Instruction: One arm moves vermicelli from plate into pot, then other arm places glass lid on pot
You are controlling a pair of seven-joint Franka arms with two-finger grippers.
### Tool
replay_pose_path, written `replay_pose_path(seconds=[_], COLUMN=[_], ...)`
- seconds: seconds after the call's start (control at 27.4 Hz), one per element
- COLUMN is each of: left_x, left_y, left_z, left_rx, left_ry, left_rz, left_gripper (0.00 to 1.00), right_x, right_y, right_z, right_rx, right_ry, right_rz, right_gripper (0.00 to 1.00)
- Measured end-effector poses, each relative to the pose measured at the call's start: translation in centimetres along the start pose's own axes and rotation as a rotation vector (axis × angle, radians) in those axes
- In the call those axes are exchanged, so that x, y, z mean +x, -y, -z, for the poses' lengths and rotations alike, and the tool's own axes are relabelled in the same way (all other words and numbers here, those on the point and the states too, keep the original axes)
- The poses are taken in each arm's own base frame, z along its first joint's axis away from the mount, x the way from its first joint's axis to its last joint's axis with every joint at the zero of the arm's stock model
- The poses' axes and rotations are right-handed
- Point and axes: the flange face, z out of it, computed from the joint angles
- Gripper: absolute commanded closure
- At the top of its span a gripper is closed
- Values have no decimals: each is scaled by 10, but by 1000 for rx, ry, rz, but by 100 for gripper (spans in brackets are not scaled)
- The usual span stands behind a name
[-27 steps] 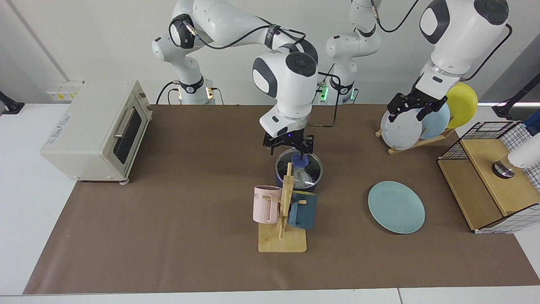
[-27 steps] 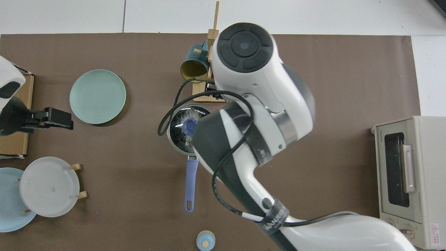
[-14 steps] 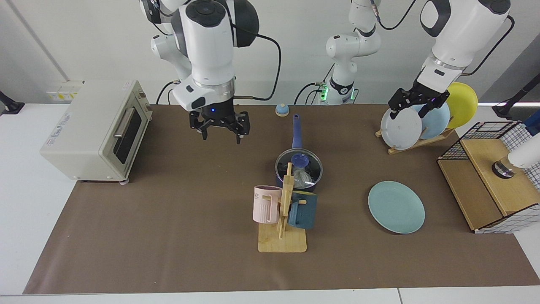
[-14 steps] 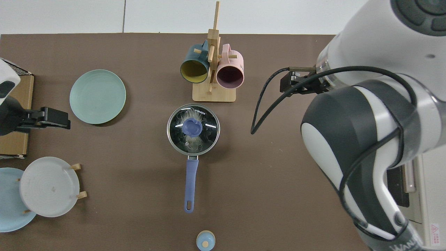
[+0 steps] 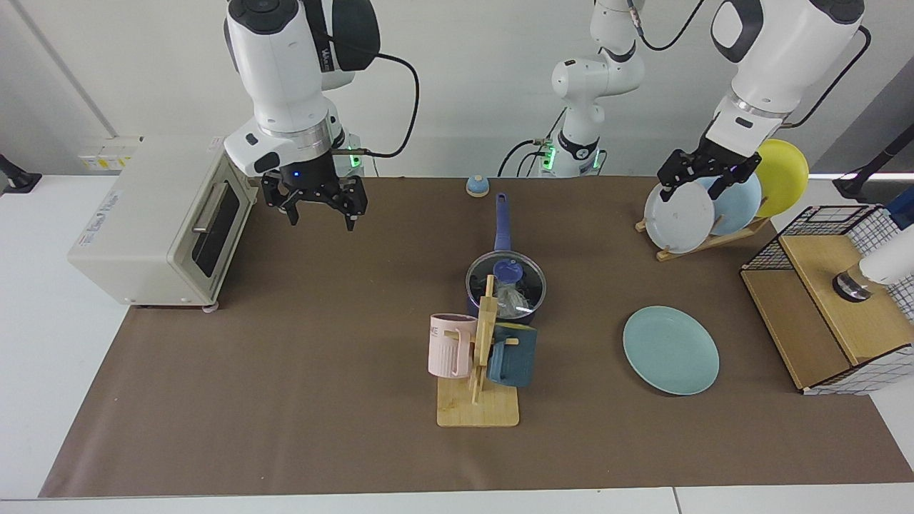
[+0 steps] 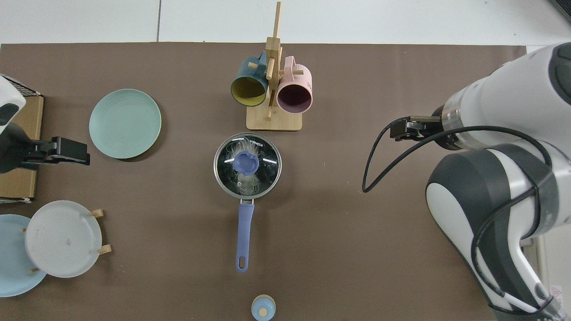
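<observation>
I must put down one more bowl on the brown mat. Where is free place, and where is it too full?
Free: the wide stretch between the toaster oven and the mug stand, below the right gripper, and the near strip in front of the stand and the plate. Crowded: the pot with the glass lid right behind the stand, and the plate rack under the left gripper.
</observation>
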Motion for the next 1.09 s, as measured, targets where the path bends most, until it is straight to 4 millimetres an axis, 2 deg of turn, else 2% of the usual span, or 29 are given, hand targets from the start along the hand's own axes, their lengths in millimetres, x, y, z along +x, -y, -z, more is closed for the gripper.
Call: replay_pose_path(seconds=[0.15,0.29,0.47,1.09], left_x=[0,0,0,0], left_y=[0,0,0,0], left_z=[0,0,0,0], left_rx=[0,0,0,0], left_ry=[0,0,0,0], left_rz=[0,0,0,0], left_gripper=[0,0,0,0], right_x=[-4,-8,-14,-18], right_y=[-23,-47,-66,-70], right_z=[-3,3,11,14], right_rx=[-3,-4,-8,-7], right_ry=[10,17,37,38], right_rz=[14,44,57,52], right_gripper=[0,0,0,0])
